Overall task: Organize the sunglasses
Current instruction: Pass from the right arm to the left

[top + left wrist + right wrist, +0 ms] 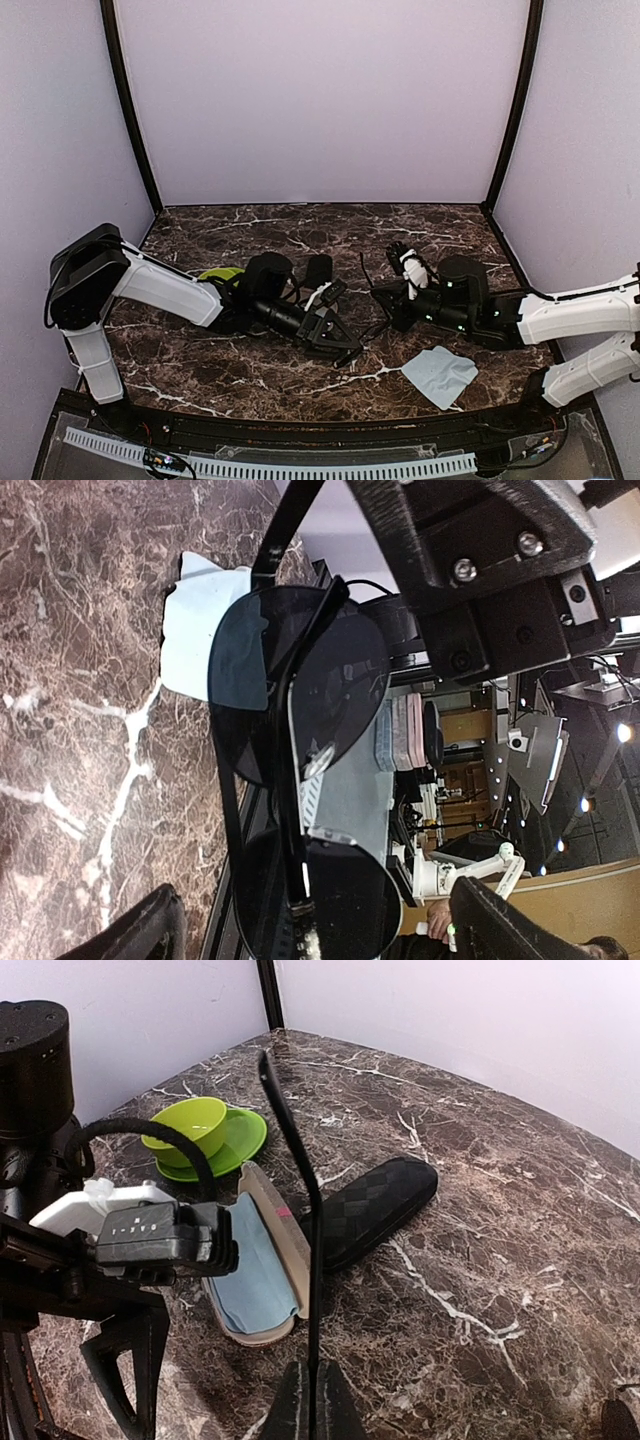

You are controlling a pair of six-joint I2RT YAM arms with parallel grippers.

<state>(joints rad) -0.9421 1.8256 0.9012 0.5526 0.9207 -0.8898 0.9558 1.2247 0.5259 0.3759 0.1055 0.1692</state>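
Left wrist view is filled by the sunglasses (300, 695), held up between the 2 arms, and the right wrist view shows the right gripper (310, 1405) pinched tight on 1 thin temple arm (300, 1210) that stands straight up. The left gripper (338, 345) is spread wide with a finger on either side of the lenses, seemingly touching nothing, so the step in hand looks like a handover or fold. Next, it likely needs a gentle pinch on the wire frame, not the lenses, before the pair goes to the open case (283, 1250) nearby.
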